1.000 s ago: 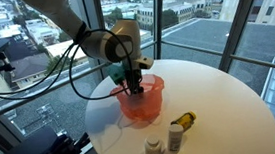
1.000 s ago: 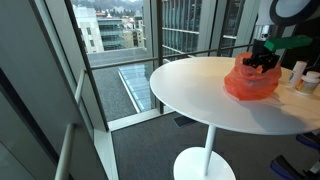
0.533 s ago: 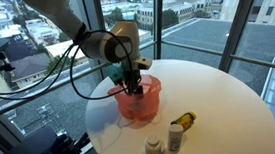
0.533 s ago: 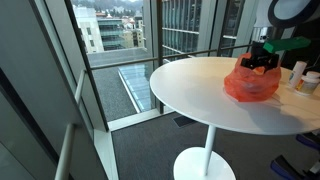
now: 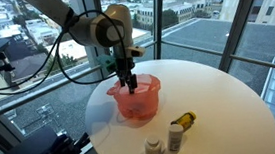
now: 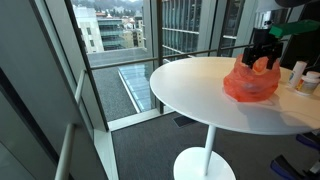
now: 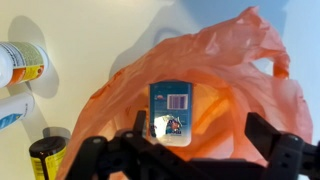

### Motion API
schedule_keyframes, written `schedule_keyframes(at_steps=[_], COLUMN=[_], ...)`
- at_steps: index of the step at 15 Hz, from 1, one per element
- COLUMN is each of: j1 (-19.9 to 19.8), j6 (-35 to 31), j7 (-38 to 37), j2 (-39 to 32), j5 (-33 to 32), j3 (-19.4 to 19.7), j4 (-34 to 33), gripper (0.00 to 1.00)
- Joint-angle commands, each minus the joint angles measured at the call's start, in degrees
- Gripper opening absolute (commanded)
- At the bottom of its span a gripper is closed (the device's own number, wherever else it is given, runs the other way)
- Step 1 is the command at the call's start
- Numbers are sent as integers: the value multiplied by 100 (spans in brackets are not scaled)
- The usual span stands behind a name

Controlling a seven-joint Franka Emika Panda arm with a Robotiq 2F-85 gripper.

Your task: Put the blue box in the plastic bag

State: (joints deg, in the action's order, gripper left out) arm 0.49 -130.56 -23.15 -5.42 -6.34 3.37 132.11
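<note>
The round white desk [image 5: 220,100] carries everything, and the arm stands over its edge in both exterior views. Directly beneath the gripper [image 7: 205,138] sits the orange plastic bag [image 7: 235,70], its mouth open upward toward the wrist camera. In an exterior view the gripper [image 5: 130,85] hangs with its fingers dipping inside the bag's rim [image 5: 137,99].

Inside the bag, straight below the gripper and a little toward one finger, lies the blue box [image 7: 173,112], label and barcode facing up. Its long axis runs crosswise to the line between the two fingers. The jaws stand wide apart and hold nothing. The box looks to rest on the bag's floor, though the film's folds make that hard to confirm.

As a judgement, the box is already in place, and what remains is a straight lift clear of the rim without snagging the film.

Off to the gripper's side, outside the bag, lie three small bottles [image 7: 20,62].
</note>
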Motion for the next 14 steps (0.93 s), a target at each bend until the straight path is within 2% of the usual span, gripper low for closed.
schedule_keyframes(at_steps=[1, 6, 14], j1=[1, -12, -39], j6=[678, 1444, 2047], j7=[238, 553, 845], j2=[495, 1079, 1669], j5=[101, 308, 385], j3=[-103, -228, -306], j4=[-34, -41, -112], gripper=[100, 100, 100])
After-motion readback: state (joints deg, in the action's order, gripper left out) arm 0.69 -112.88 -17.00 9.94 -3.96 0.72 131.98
